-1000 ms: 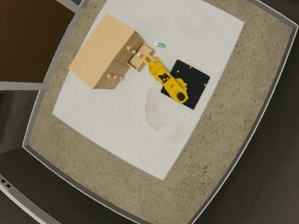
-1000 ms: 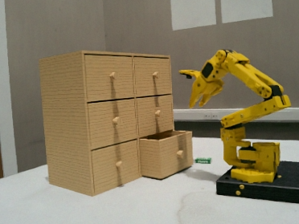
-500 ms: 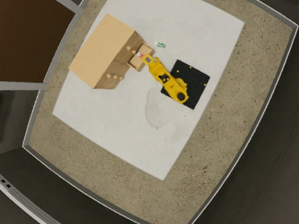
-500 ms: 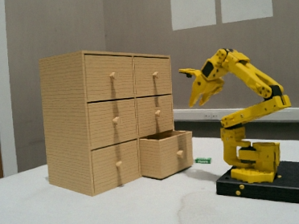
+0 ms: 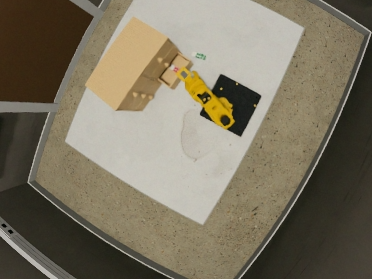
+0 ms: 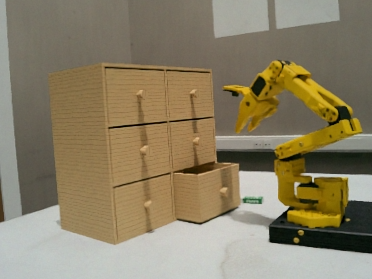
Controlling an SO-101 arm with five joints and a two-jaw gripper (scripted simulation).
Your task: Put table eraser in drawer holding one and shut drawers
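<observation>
A small green eraser (image 5: 201, 56) (image 6: 252, 199) lies on the white table top, to the right of the chest and behind the open drawer. The wooden chest (image 5: 127, 61) (image 6: 80, 146) has six drawers. Only the bottom right drawer (image 5: 169, 79) (image 6: 200, 193) is pulled out. From above, a small white and red thing (image 5: 175, 69) shows in it. My yellow gripper (image 5: 183, 74) (image 6: 248, 126) hangs high above the open drawer, level with the top row, pointing down. Its fingers stand a little apart with nothing between them.
The arm's black base plate (image 5: 245, 98) (image 6: 320, 236) sits right of the chest. The other five drawers are shut, with their knobs sticking out. A faint stain (image 5: 197, 133) marks the white sheet in front of the base.
</observation>
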